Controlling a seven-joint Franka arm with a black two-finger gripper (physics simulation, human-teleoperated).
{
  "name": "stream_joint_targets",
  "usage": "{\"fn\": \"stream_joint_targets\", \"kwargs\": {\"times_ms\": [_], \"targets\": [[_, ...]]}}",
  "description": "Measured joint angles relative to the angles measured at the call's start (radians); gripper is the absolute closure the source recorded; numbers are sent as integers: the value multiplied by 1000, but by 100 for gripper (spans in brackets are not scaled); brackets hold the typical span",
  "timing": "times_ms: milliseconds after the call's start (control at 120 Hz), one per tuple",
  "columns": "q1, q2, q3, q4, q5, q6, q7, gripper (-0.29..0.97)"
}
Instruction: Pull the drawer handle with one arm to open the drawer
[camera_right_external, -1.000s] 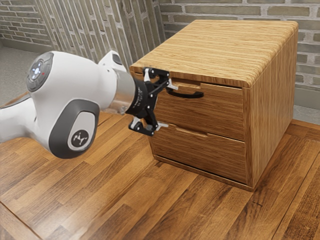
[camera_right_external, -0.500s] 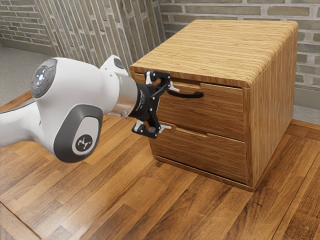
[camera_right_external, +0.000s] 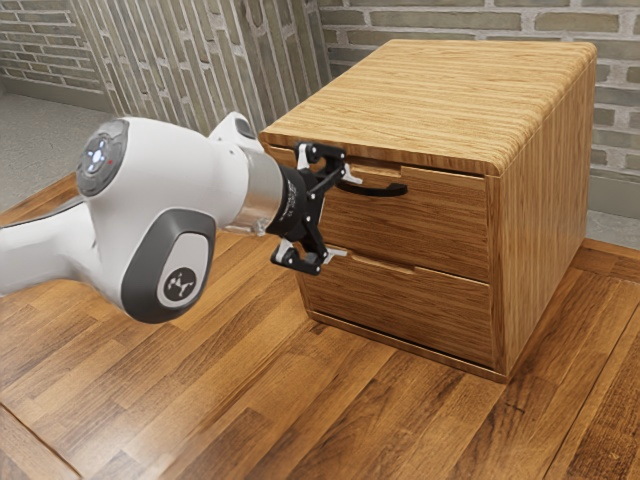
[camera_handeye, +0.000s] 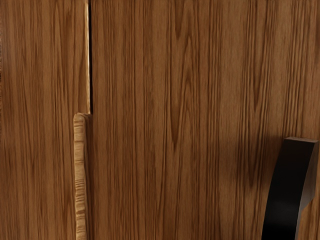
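Handle (camera_right_external: 372, 187), black and bowed, is sitting high on the front of the upper drawer (camera_right_external: 430, 220), toward the exterior view's left half of it. The drawer is looking fully shut, its front lying level with that of the lower drawer (camera_right_external: 410, 300). Both belong to a wooden cabinet (camera_right_external: 450, 90) that is standing on the table (camera_right_external: 250, 400), toward its far edge.

The gripper (camera_right_external: 338, 216) is facing the drawer front with its fingers (camera_right_external: 347, 176) spread wide, one above the other, and grasping nothing. The upper one is lying right at the handle's near end, whether touching or not I cannot tell, and the lower one is hanging down by the seam (camera_handeye: 90, 55) between the two drawers. In the wrist view the handle (camera_handeye: 290, 190) is standing off to one side, not centred under the hand.

Over the last second the arm (camera_right_external: 150, 215) has been pushing in toward the cabinet, carrying the open gripper closer to the handle, while the drawer has not been moving. I judge the approach to be nearly over: the hand is still needing to settle around the bar and close before any pull.

No readable writing is showing. The arm is bearing a round emblem (camera_right_external: 180, 285) on its grey joint cover and a blue-lit ring (camera_right_external: 97, 155) on a joint cap.
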Motion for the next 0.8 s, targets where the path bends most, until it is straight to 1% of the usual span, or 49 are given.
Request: {"fn": "stream_joint_targets", "kwargs": {"times_ms": [58, 142, 258, 400, 492, 625, 800], "targets": [[0, 2, 0, 0, 0, 1, 0, 5], [0, 2, 1, 0, 0, 2, 0, 13], [-1, -1, 2, -1, 1, 1, 2, 29], [-2, -32, 1, -9, 0, -9, 6, 52], [-2, -51, 0, -16, 0, -18, 8, 63], [-5, -92, 0, -50, 2, -26, 11, 71], [-9, -137, -1, -96, 8, -35, 13, 75]]}}
